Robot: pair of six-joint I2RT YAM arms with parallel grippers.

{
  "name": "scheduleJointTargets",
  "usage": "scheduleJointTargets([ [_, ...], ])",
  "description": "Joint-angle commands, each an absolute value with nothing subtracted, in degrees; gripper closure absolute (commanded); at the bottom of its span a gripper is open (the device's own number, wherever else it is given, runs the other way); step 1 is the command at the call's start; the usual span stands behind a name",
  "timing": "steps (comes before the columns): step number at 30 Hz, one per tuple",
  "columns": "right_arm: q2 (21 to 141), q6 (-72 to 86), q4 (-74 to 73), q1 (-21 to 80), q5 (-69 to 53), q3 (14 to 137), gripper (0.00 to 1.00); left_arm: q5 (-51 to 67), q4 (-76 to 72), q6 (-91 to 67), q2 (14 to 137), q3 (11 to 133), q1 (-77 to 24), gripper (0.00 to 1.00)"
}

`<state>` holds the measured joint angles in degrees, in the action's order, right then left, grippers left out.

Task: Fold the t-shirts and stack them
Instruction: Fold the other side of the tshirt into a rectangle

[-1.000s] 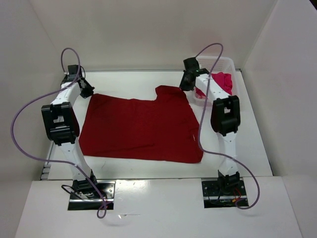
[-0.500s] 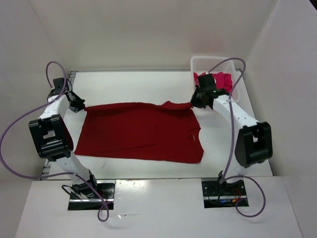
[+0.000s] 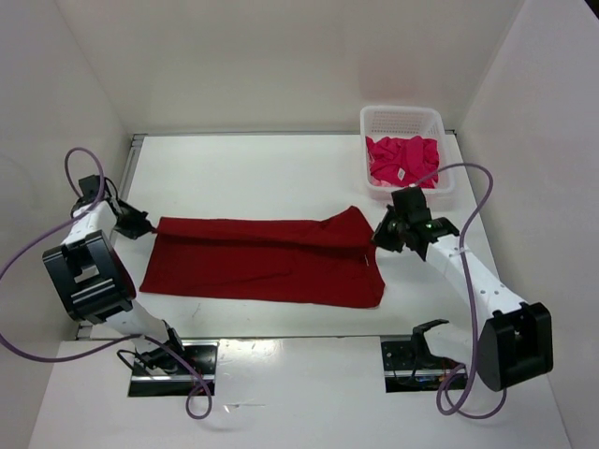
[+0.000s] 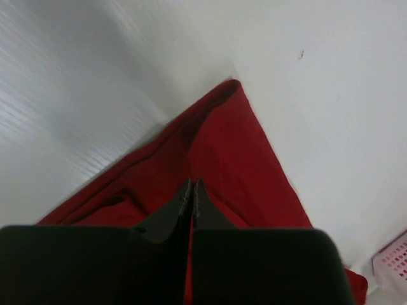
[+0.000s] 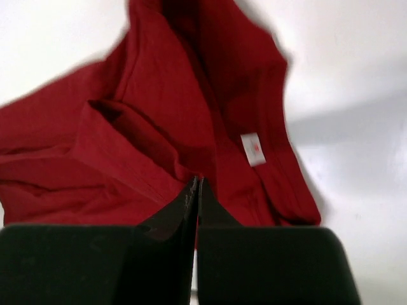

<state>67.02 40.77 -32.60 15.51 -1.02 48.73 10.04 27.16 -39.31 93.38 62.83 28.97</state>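
A dark red t-shirt [image 3: 262,262] lies across the middle of the table, its far half doubled toward me. My left gripper [image 3: 150,225] is shut on the dark red t-shirt's far left corner; in the left wrist view red cloth [image 4: 222,159] runs into the pinched fingertips [image 4: 192,185]. My right gripper [image 3: 376,234] is shut on its far right corner, where the right wrist view shows bunched red cloth [image 5: 159,127] and a white label [image 5: 253,149]. A bright magenta-pink t-shirt [image 3: 402,161] sits crumpled in the basket.
A white lattice basket [image 3: 366,120] stands at the back right of the table, and a corner of it [image 4: 394,264] shows in the left wrist view. White walls close in the table on the left, back and right. Purple cables loop off both arms.
Both grippers have pulled the shirt's far edge toward me and apart, doubling the far half over the near half. The right arm has swung out to the right, uncovering the basket.
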Motion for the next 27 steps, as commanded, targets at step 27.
scheduleJointTargets([
  [27, 80.58, 47.2, -23.66, 31.88, 5.35, 54.21, 1.0, 13.18, 21.8, -41.05, 85.33, 57.47, 12.32, 0.79],
])
